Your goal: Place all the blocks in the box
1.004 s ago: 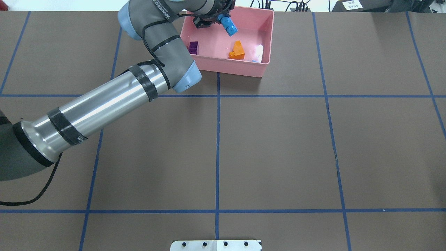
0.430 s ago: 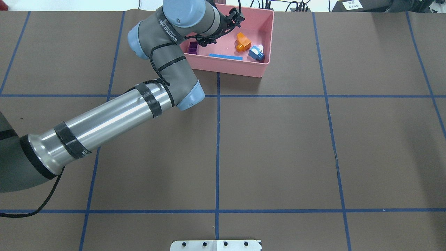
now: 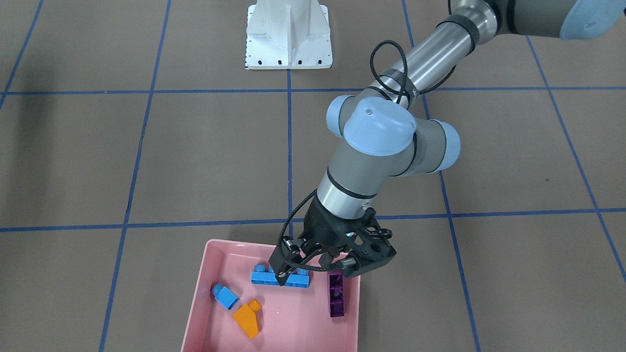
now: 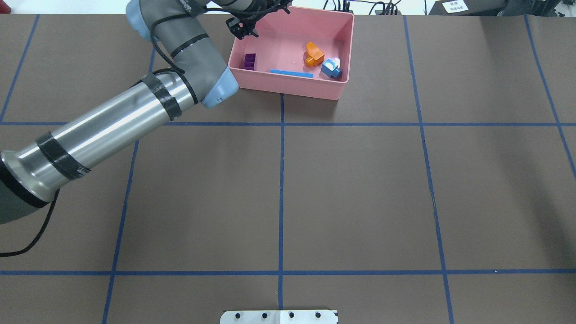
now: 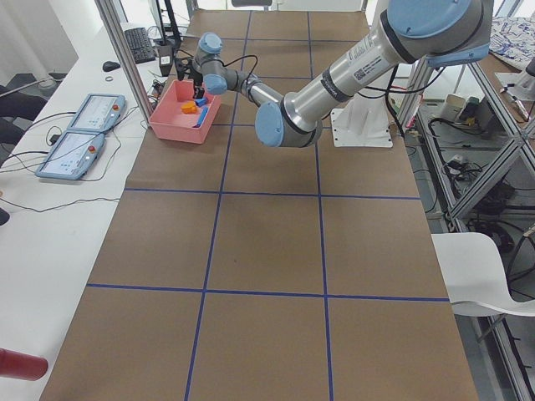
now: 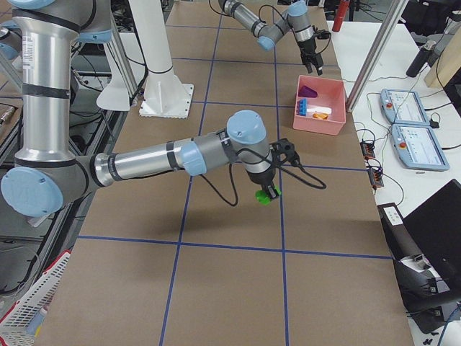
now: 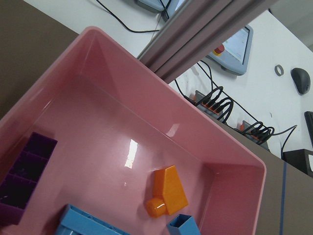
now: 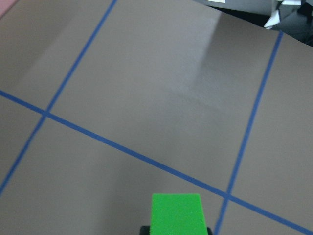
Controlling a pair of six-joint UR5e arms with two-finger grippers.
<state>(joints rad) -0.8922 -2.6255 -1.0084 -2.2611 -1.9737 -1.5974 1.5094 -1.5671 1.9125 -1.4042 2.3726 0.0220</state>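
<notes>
Box (image 3: 230,244) holds four blocks (image 3: 247,318); left pincer (image 3: 315,271) gapes empty. Green block (image 6: 265,197) goes next, right pincer (image 6: 268,189) has it clamped.

**Brown gridded worktop in a framed lab cell**

The worktop (image 4: 360,189) is covered in a brown mat, divided into large squares by blue tape lines (image 4: 281,198). In the exterior left view a white side table (image 5: 75,192) runs down the left edge, carrying two control tablets (image 5: 68,154), a keyboard (image 5: 138,43), a mouse (image 5: 111,65) and loose cables. An aluminium frame post (image 5: 124,58) rises beside it. A white chair (image 5: 489,271) sits at lower right. The light is even, and shadows are soft.
</notes>
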